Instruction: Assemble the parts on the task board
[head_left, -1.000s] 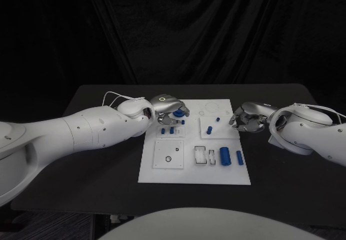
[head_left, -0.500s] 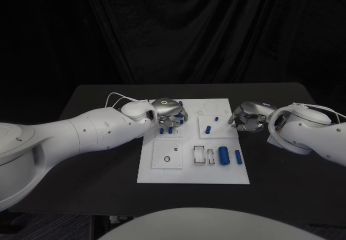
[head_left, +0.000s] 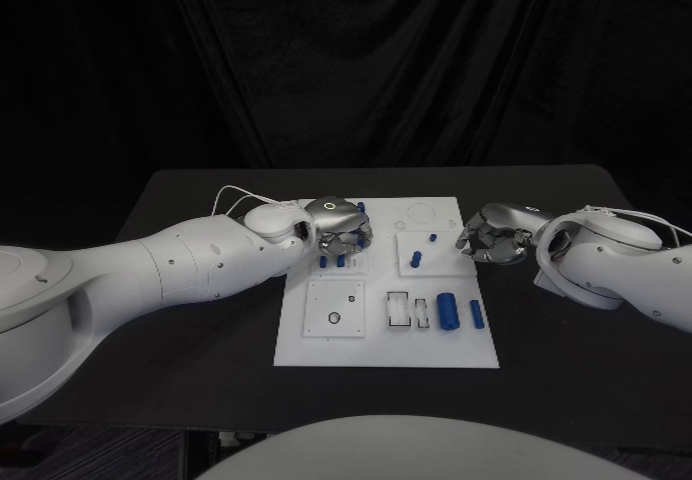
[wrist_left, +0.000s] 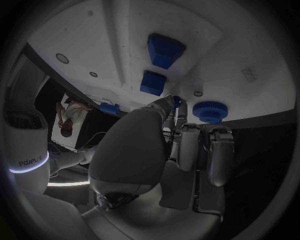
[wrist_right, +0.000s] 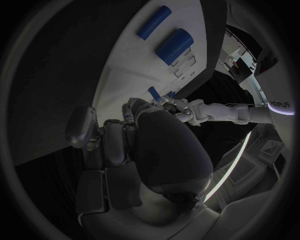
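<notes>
Taking the task board (head_left: 387, 350) as your reference, start at its near edge: that strip is bare white, and the black table (head_left: 173, 380) in front of it gives you open room on both sides. Just beyond, toward the board's middle, a large blue cylinder (head_left: 449, 310) and a thinner blue bar (head_left: 476, 313) lie flat beside two small rectangular slots (head_left: 400, 309), which appear unfilled; I judge these parts not yet placed. Left of the slots sits a square white plate (head_left: 338, 308) with a small dark hole. Further back, a short blue peg (head_left: 415, 259) lies right of the board's centre. At the far left, your left hand (head_left: 338, 222) is over a cluster of small blue pieces (head_left: 332, 262), fingers closing around a small blue peg beside a blue toothed wheel (wrist_left: 210, 111); I cannot tell whether it grips anything. Your right hand (head_left: 495, 236) rests at the board's right edge, fingers drawn in, apparently holding nothing. Judged overall, most assembly remains. Clearance is tightest at the far left corner, near the left hand.
</notes>
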